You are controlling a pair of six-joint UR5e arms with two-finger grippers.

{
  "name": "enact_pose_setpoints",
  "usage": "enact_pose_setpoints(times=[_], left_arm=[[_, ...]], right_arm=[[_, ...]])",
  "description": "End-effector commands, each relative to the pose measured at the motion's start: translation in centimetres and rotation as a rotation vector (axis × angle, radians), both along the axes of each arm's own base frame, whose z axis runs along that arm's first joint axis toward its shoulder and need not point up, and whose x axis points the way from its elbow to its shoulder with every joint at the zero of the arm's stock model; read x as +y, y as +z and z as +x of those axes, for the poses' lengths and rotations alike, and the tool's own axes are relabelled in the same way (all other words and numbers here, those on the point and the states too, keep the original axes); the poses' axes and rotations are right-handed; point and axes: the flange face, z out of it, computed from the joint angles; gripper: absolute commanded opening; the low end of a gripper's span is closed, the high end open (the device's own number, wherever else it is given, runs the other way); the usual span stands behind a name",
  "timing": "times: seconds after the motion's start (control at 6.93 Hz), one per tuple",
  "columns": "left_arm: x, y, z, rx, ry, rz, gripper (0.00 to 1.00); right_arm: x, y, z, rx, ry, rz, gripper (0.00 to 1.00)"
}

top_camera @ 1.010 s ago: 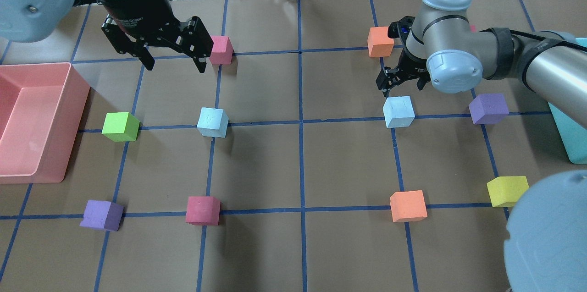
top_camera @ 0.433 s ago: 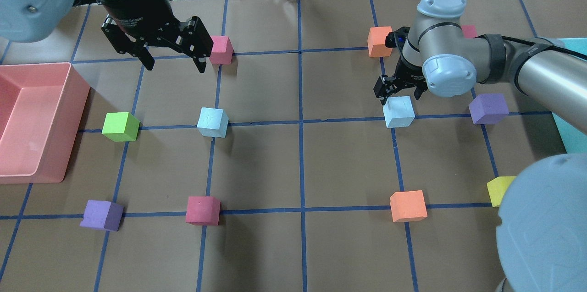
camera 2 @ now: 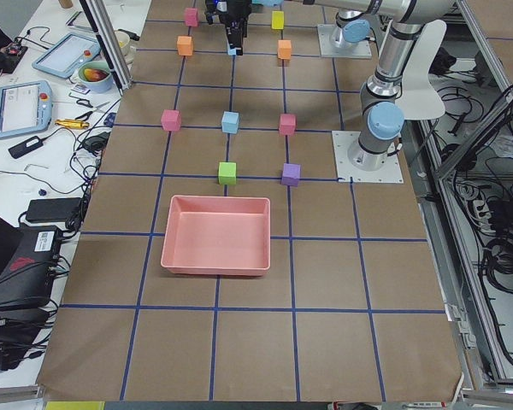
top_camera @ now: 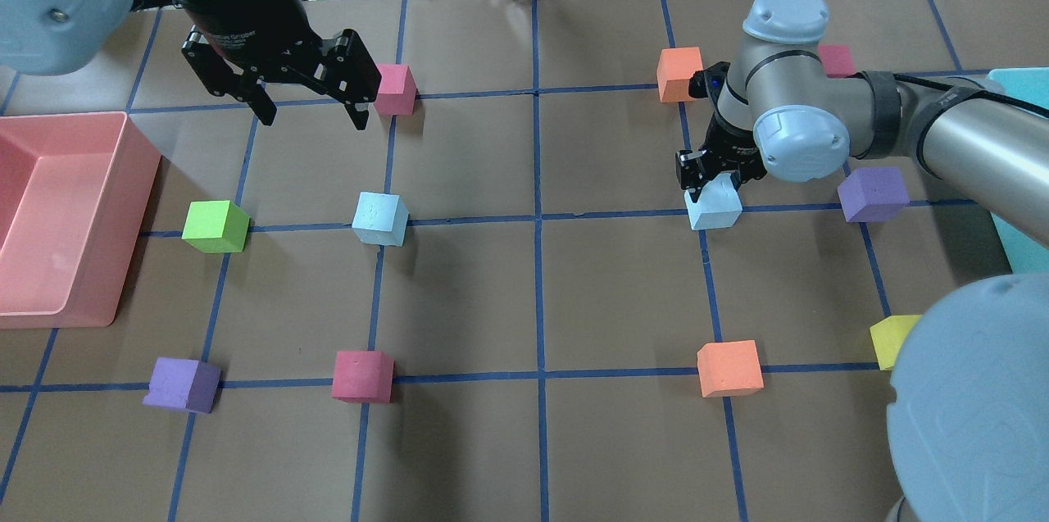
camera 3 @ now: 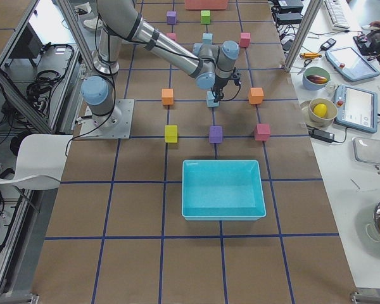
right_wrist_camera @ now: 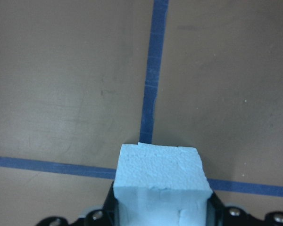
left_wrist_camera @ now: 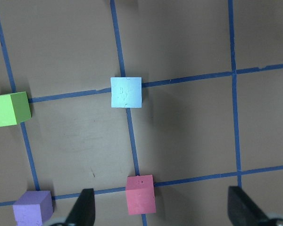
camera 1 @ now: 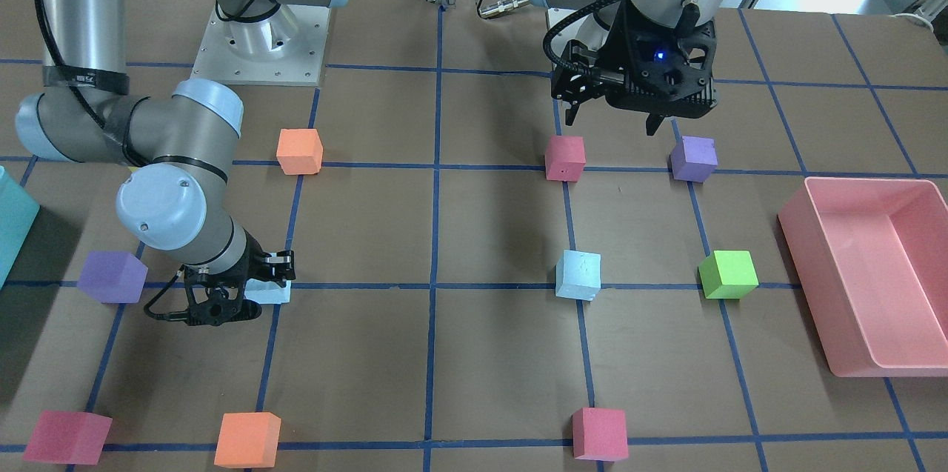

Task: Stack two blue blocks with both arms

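One pale blue block (top_camera: 380, 219) sits free on a grid line left of centre; it also shows in the left wrist view (left_wrist_camera: 126, 92) and the front view (camera 1: 578, 274). The other blue block (top_camera: 715, 206) rests on the table on the right, between the fingers of my right gripper (top_camera: 711, 182). In the right wrist view this block (right_wrist_camera: 160, 181) fills the gap between the jaws, which press on both its sides. My left gripper (top_camera: 310, 106) hangs open and empty high above the table, behind the first block and beside a pink cube (top_camera: 394, 89).
Orange (top_camera: 679, 74), purple (top_camera: 873, 193), yellow (top_camera: 892, 340) and orange (top_camera: 729, 368) cubes surround the right block. Green (top_camera: 215, 226), pink (top_camera: 361, 375) and purple (top_camera: 182, 384) cubes lie on the left. A pink bin (top_camera: 57, 219) stands far left, a teal bin (top_camera: 1016, 178) far right.
My right gripper has come down and toward the blue block, and its fingers now stand around it. The left arm has not moved.
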Motion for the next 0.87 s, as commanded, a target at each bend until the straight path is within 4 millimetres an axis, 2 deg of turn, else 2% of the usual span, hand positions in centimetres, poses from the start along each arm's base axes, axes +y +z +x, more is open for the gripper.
enact_pose_setpoints(times=[0.0,0.14,0.29,0.43,0.58,0.72], left_arm=[[-1.1,-1.6,0.6,-0.001,0.008,0.029,1.00],[-1.9,-3.4,1.1,0.001,0.008,0.035,1.00],[-3.3,-6.8,1.8,0.002,0.000,0.017,1.00],[-4.5,-12.1,2.3,0.000,0.003,-0.008,1.00],[-5.1,-17.9,3.0,0.003,0.014,-0.035,1.00],[-5.3,-22.4,3.1,0.002,-0.003,-0.054,1.00]], right_arm=[[-1.2,3.0,0.4,0.007,-0.033,-0.053,0.00],[-3.0,5.9,1.1,0.007,-0.098,-0.047,0.00],[-4.5,8.5,3.7,-0.005,-0.112,-0.050,0.00],[-5.5,8.5,7.3,-0.008,-0.142,-0.052,0.00],[-6.3,7.5,11.4,-0.005,-0.167,-0.056,0.00],[-7.1,6.6,14.9,-0.002,-0.193,-0.060,0.00]])
